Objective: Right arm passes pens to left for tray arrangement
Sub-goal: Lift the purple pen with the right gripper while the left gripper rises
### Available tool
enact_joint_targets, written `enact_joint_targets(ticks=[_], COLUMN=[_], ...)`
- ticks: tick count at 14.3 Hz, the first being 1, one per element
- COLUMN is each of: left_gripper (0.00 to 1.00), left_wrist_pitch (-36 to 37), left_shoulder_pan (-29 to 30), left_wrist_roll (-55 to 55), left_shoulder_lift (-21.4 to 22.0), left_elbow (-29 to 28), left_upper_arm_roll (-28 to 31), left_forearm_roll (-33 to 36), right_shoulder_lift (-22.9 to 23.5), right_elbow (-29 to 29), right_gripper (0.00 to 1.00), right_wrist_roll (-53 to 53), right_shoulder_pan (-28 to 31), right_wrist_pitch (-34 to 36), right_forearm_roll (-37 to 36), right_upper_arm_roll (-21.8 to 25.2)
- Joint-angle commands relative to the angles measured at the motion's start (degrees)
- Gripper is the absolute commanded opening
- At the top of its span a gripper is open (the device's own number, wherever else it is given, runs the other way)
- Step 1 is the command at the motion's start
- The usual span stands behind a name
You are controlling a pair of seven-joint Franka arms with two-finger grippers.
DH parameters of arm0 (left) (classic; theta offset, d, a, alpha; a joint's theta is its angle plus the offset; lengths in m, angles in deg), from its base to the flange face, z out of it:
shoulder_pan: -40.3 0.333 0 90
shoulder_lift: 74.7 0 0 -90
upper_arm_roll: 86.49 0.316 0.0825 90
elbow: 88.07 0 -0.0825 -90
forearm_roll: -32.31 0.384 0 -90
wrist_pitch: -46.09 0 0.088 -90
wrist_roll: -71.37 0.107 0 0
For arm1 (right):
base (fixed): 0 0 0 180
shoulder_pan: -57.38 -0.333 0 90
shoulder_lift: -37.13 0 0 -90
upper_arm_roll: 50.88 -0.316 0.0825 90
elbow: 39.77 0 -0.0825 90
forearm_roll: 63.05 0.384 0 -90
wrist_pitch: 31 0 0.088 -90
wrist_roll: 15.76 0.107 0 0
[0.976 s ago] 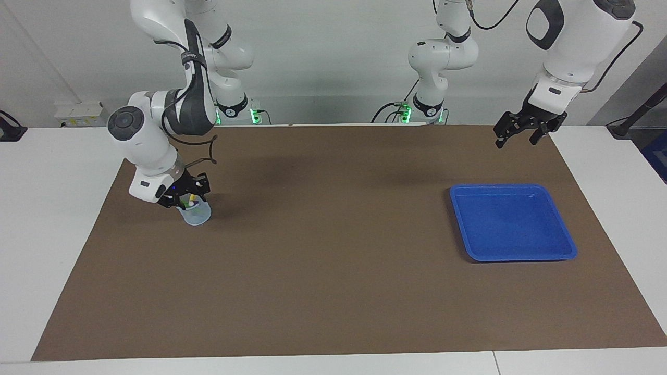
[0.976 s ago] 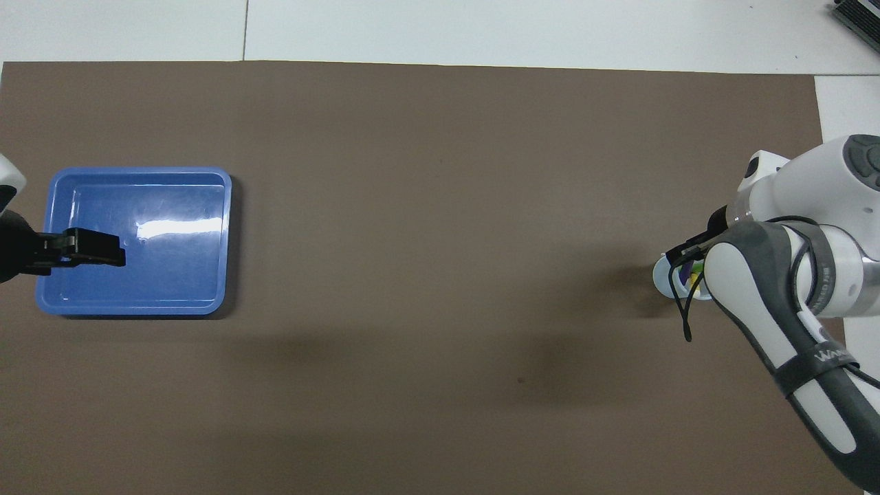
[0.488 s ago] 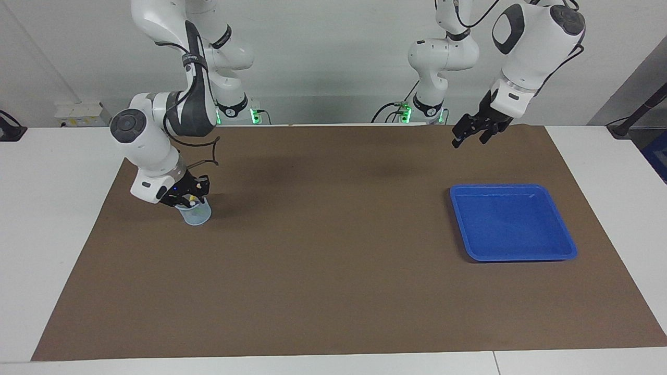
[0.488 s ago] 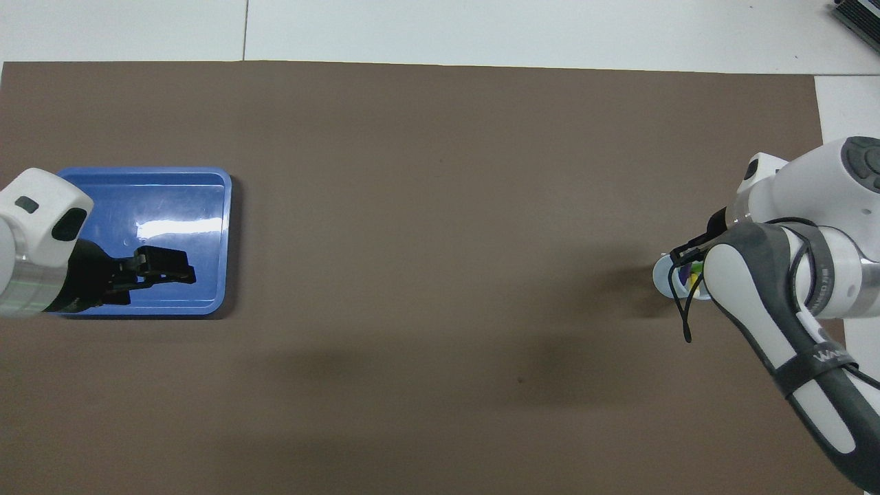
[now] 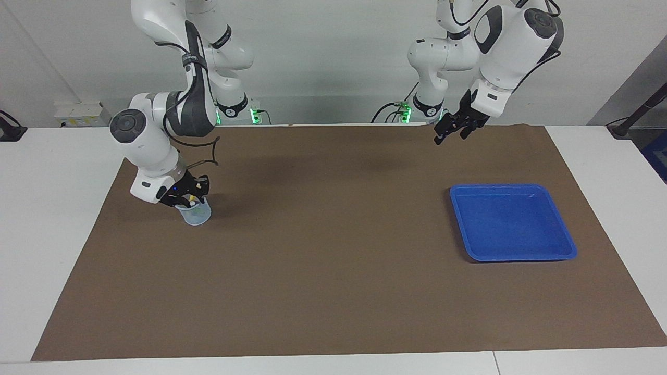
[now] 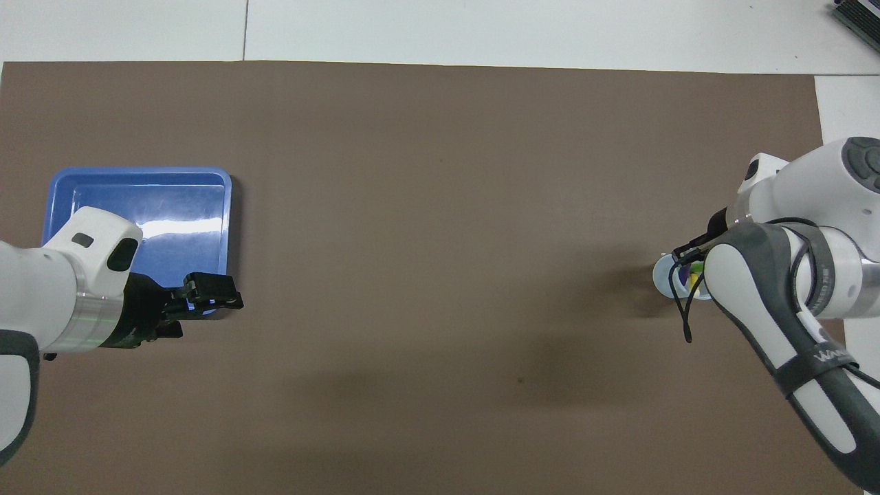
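Right claw (image 5: pixel 192 197) was still closing on a pen in the cup (image 5: pixel 196 214), to lift it for passing. Left claw (image 5: pixel 452 130) hung spread above the mat, near the empty tray (image 5: pixel 568 253).

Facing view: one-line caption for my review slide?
Right gripper at the pale cup of pens; left gripper raised, empty; blue tray bare.

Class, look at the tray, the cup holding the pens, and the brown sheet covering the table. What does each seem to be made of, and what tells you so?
Tray: likely glossy moulded plastic; bright blue, rounded corners, glare patches in the overhead view.
Cup: probably thin translucent plastic; pale, with pen colours showing through.
Sheet: looks like matte paper or card; flat brown, no shine, straight cut edges.
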Motion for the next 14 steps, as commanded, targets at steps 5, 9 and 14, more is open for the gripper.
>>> enact_joint_targets(ticks=[5,9,14], left_gripper=[0.99,0.99,0.99], left_wrist_pitch=[-1.13,-2.62,-8.24], left_shoulder_pan=[-0.32,-0.93,-1.20], left_wrist_roll=[-3.88,-8.44,-20.13], left_shoulder_lift=[2.65,3.45,3.97], left_elbow=[-3.08,-4.58,-6.60], left_upper_arm_roll=[0.62,0.53,0.35], left_forearm_roll=[-3.46,-4.34,-11.28], right_shoulder_lift=[-0.28,-0.90,-7.13], right_elbow=[-0.34,-9.56,-14.23], right_gripper=[0.00,0.00,0.00], right_wrist_roll=[-5.90,-10.23,-10.14], right_shoulder_pan=[0.89,1.24,-0.16], right_wrist_pitch=[1.71,14.18,25.00], right_forearm_roll=[-0.29,-0.46,-1.43], right_upper_arm_roll=[-0.43,-0.43,-1.57])
